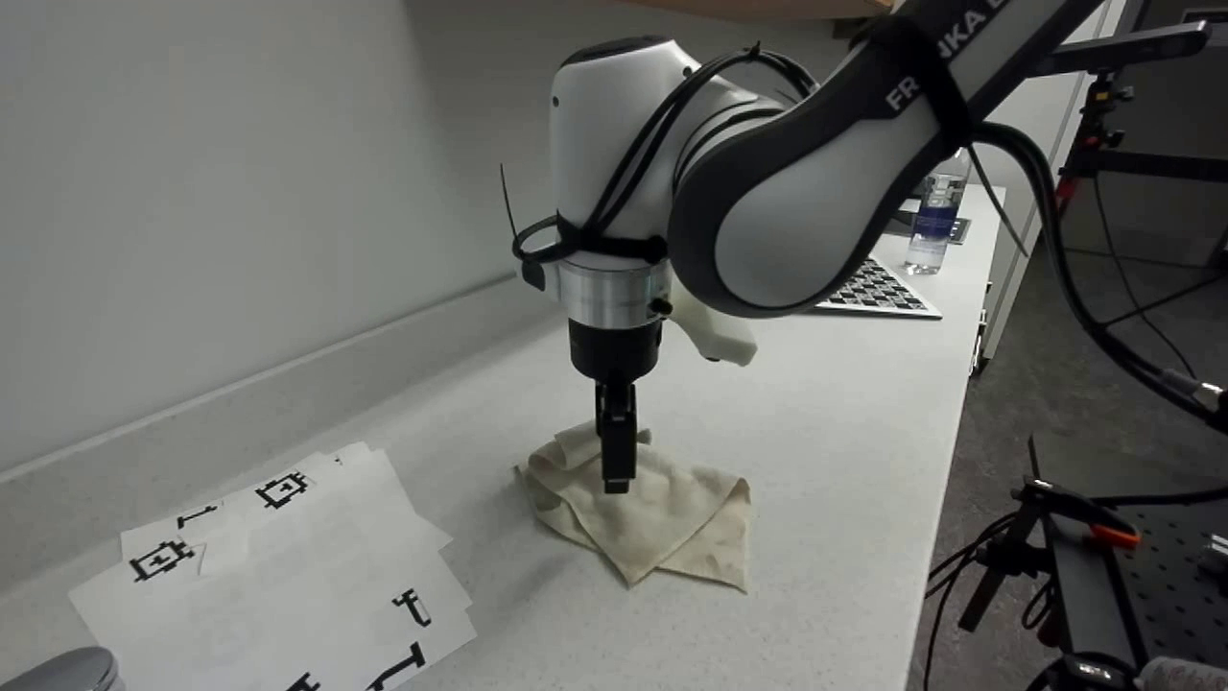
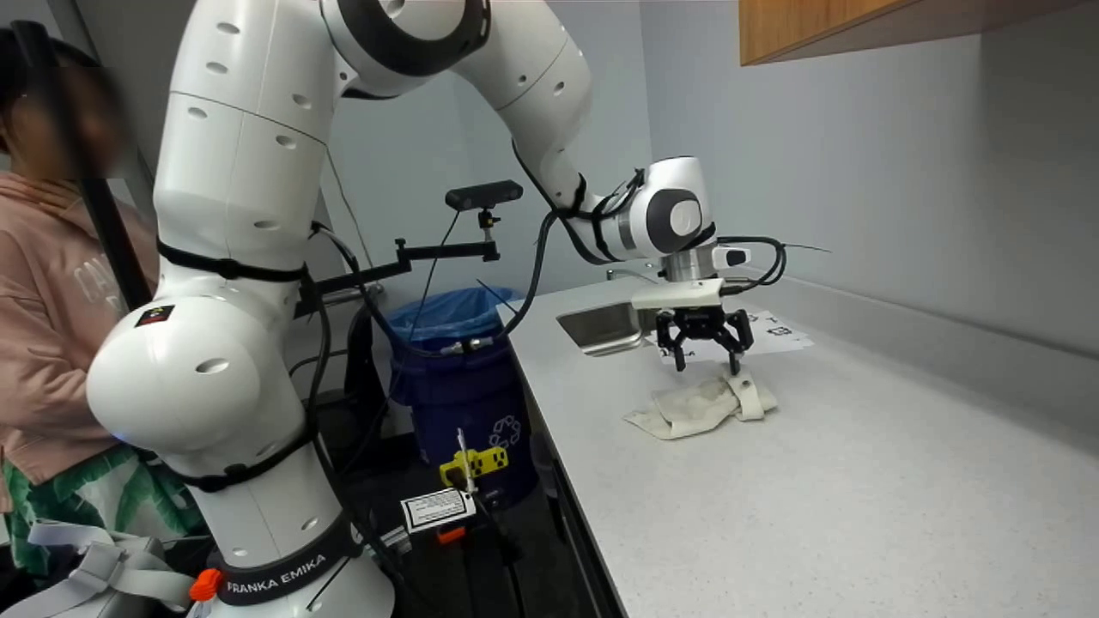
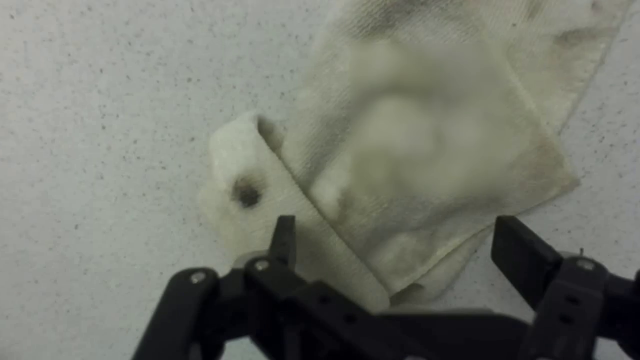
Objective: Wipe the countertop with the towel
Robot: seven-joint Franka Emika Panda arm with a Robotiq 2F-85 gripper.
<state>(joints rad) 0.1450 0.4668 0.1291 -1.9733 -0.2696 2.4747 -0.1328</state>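
The beige towel lies crumpled and folded on the light speckled countertop. It shows in both exterior views and in the wrist view, with a folded strip bearing a dark spot at its left there. My black gripper points down over the towel. Its two fingers are spread apart in an exterior view and in the wrist view, with nothing held between them. In the wrist view the left finger is over the folded strip and the right one near the towel's edge. Whether the fingertips touch the cloth is unclear.
Printed marker sheets lie beside the towel. A sink is set into the counter. A checkered board and a water bottle stand farther along. A wall runs behind; a wooden cabinet hangs above. A person stands behind the arm.
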